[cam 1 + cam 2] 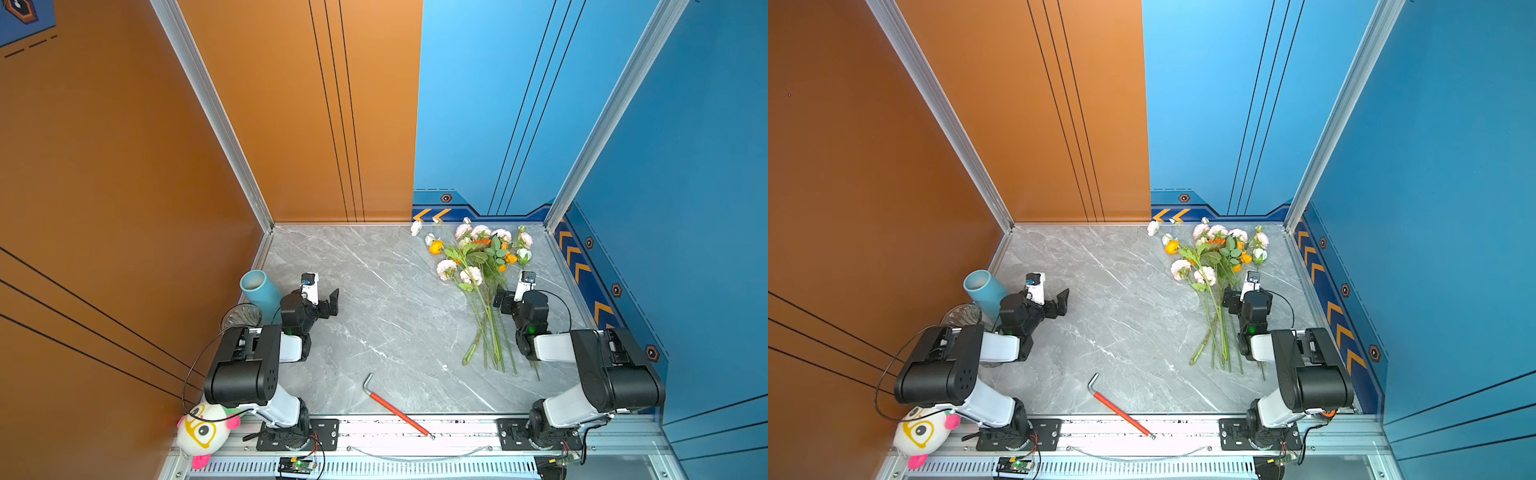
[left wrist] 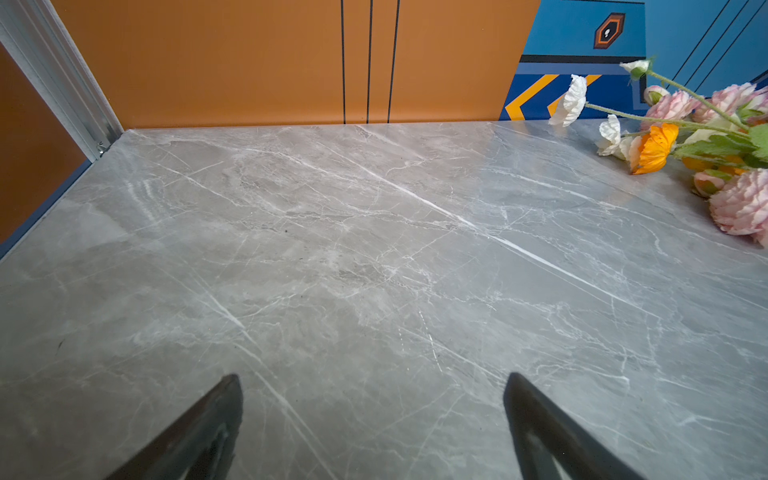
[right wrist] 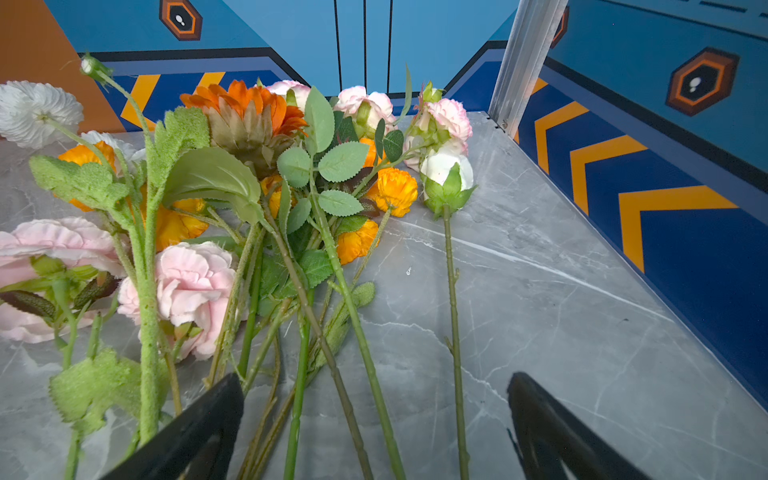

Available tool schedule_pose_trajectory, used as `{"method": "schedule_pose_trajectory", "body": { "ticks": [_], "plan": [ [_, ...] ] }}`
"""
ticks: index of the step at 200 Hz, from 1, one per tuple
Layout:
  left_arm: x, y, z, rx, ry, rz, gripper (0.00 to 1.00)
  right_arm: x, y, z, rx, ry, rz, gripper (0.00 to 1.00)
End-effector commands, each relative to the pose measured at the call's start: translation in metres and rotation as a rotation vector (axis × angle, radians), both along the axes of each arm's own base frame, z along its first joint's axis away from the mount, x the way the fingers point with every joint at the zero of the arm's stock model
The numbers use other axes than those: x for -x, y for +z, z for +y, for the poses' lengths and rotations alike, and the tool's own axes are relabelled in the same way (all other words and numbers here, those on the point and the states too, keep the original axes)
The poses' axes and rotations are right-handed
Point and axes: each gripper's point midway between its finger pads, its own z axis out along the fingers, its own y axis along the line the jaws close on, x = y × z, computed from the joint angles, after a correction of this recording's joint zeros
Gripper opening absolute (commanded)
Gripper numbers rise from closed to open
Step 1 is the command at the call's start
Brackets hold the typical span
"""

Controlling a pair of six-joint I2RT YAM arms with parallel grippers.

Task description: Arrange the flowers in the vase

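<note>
While the flowers are lying at the right of the table, your right gripper is sitting spread wide at their stems. Be singling out one stem and gripping it low. The left gripper is waiting, spread and empty, near the blue cylinder.

The table looks like grey veined stone, smooth with a soft sheen; the flowers have cloth-like petals, some stems fuzzy, others smooth plastic; the blue tube is matt; the frame post is brushed metal; the toy is plush.
</note>
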Motion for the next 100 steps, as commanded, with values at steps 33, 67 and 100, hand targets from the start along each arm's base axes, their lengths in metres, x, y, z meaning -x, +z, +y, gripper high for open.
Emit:
{"method": "schedule_pose_trajectory", "body": {
  "ticks": [33, 67, 100],
  "plan": [
    [-0.0049, 0.0022, 0.0010, -0.012, 0.009, -0.008, 0.98, -0.0055, 0.0031, 0.0008, -0.004, 0.008, -0.012, 1.00],
    [-0.0045, 0.0026, -0.0014, -0.019, -0.004, -0.009, 0.98, -0.0055, 0.0031, 0.0008, -0.004, 0.008, -0.012, 1.00],
    [-0.0036, 0.0037, -0.0020, -0.014, -0.007, -0.013, 0.98, -0.0036, 0.0058, -0.0001, -0.007, 0.001, -0.024, 1.00]
  ]
}}
